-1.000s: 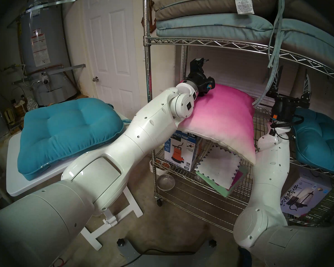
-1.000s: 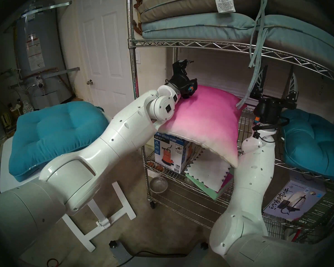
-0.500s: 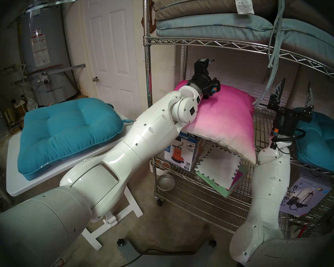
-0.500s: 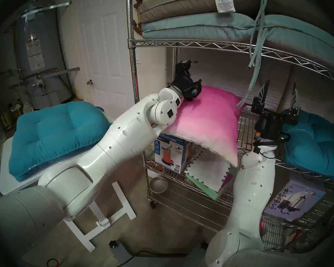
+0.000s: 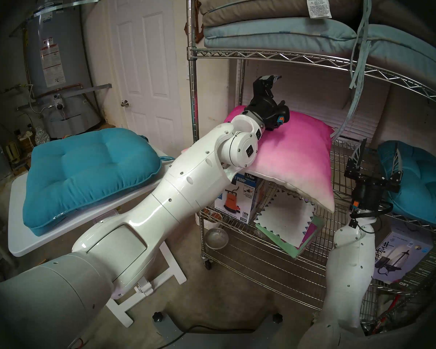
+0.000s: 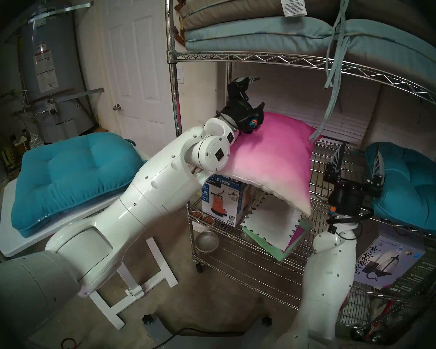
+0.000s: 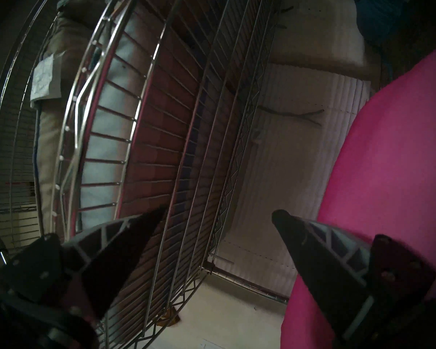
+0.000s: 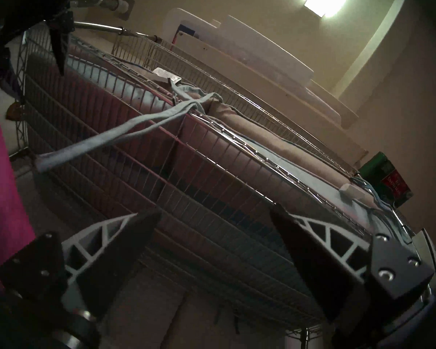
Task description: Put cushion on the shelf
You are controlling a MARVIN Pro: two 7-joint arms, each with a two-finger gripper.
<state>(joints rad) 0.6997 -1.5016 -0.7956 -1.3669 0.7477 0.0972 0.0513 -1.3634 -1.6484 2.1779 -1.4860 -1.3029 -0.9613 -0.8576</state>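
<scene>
We cannot see the cushion's near left corner, which lies behind the left arm's wrist. The shelf runs past the frame's top and right edges. Small print on the white care tag stays unreadable to us.

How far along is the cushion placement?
Done: the cushion lies on the shelf, its white front corner overhanging the edge. In hand: nothing; the left hand and right hand are open and empty. Left: perhaps nudging it further in.
</scene>
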